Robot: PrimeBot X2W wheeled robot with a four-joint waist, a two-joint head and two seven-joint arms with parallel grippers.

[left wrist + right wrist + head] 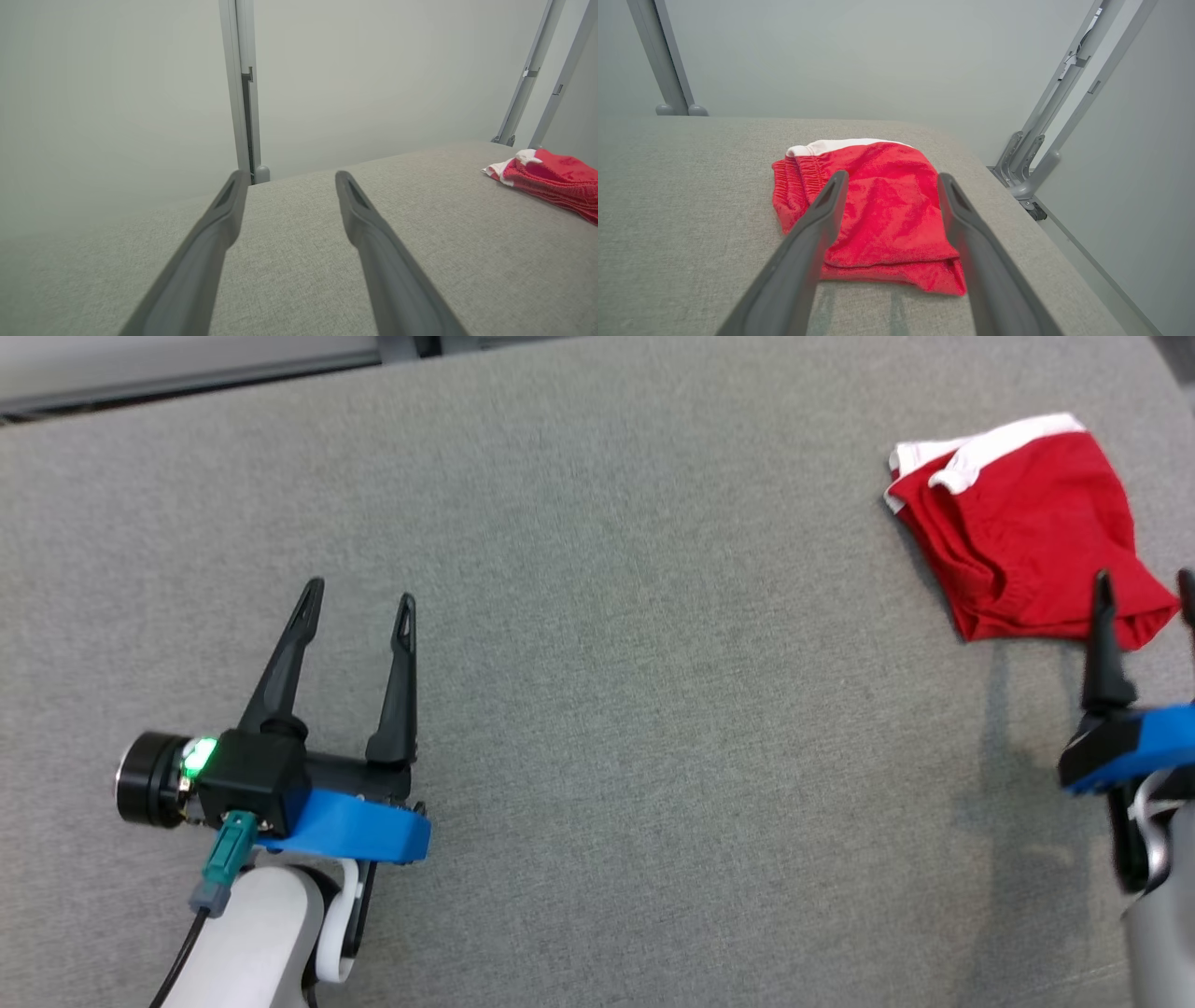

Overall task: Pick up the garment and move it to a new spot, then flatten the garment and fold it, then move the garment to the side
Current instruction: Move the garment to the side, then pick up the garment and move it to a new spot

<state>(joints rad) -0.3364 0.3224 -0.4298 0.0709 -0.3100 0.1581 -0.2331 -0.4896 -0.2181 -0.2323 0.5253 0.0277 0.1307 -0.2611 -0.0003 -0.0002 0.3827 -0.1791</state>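
Observation:
The garment (1022, 527) is a red cloth piece with a white band, lying folded on the grey table (607, 663) at the far right. My right gripper (1145, 581) hovers just above its near edge, open, with nothing between the fingers. In the right wrist view the garment (882, 210) lies flat under the spread fingers of the right gripper (891, 181). My left gripper (359, 593) is moving in the air at the lower left, open and empty, far from the cloth. The left wrist view has the left gripper (289, 179) over bare table and the garment (551, 179) at the right edge.
The table's right edge (1017, 224) drops off close beside the garment, with grey metal frame legs (1045, 144) beyond it. A vertical post (243, 88) stands behind the table's far edge. A wide stretch of bare grey cloth lies between the two grippers.

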